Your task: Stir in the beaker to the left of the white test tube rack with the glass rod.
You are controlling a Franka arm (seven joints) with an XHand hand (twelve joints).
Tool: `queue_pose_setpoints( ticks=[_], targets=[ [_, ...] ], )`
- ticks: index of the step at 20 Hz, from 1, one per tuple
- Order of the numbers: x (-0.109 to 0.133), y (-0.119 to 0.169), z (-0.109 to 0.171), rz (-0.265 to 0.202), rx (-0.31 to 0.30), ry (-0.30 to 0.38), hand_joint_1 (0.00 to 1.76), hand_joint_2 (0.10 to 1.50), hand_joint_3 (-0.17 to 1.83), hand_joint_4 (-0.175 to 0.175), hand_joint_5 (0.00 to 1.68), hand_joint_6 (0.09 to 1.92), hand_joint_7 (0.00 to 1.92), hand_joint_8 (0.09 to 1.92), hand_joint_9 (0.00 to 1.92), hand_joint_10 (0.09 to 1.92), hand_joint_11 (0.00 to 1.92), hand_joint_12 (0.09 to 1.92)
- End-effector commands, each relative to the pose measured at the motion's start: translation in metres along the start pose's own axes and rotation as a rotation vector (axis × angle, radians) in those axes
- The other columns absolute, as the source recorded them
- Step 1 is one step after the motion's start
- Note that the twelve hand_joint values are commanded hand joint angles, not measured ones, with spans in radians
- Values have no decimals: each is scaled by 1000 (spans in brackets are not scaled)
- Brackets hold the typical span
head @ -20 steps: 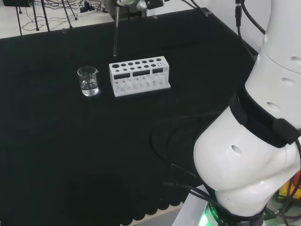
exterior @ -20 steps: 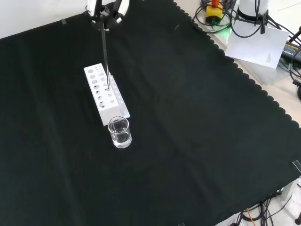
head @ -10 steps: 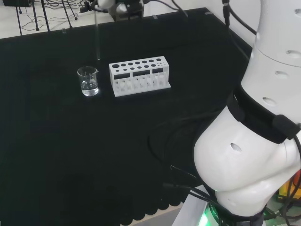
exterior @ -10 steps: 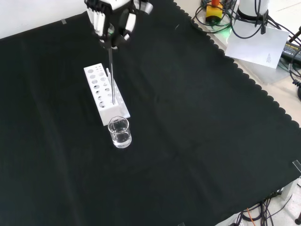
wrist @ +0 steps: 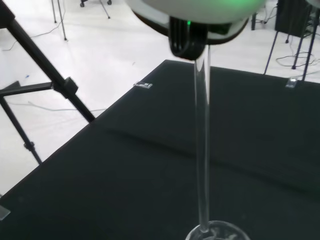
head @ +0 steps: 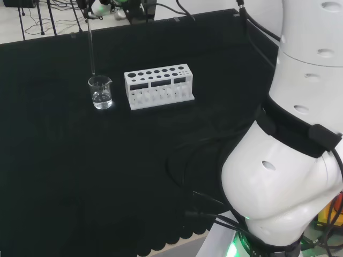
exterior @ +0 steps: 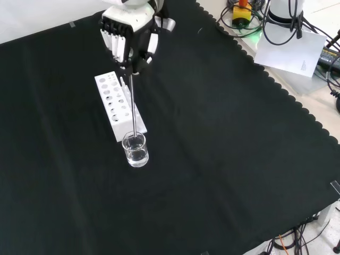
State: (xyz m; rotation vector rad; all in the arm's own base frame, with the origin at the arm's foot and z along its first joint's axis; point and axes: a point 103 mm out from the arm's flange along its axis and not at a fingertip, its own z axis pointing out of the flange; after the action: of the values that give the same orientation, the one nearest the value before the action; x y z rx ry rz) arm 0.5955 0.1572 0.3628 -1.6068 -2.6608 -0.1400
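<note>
**Front view: rod tip at the beaker mouth**

We see the robot hand (exterior: pixel 129 40) pinching the glass rod (exterior: pixel 134 106), which hangs upright, its tip at the rim of the beaker (exterior: pixel 135 149) directly below, just beside the white test tube rack (exterior: pixel 118 106) on the bench (exterior: pixel 228 159).

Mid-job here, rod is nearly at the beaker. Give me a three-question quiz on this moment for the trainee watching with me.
1. True or false: the hand has its fingers curled round the glass rod.
2. In the front view, the rod's lower tip sits: A) in a rack hole, B) at the beaker's mouth, C) on the cloth.
3. Fill in: the beaker holds a little clear ____.

Key: 1 true. 2 B; the wrist view also shows the tip at the rim, though whether it reaches the liquid cannot be told. 3 liquid. The white test tube rack stands right of the beaker in the head view.
</note>
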Motion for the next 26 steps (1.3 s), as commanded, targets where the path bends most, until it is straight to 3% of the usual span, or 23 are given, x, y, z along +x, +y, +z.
queue_pose_setpoints(
  ticks=[1,26],
  targets=[
    [4,10,11,-32,12,23,1320,702,600,-175,1181,533,1328,821,1820,518,1716,553],
    [-19,15,69,-17,73,33,1320,695,613,-175,1182,536,1330,822,1824,514,1715,559]
  ],
)
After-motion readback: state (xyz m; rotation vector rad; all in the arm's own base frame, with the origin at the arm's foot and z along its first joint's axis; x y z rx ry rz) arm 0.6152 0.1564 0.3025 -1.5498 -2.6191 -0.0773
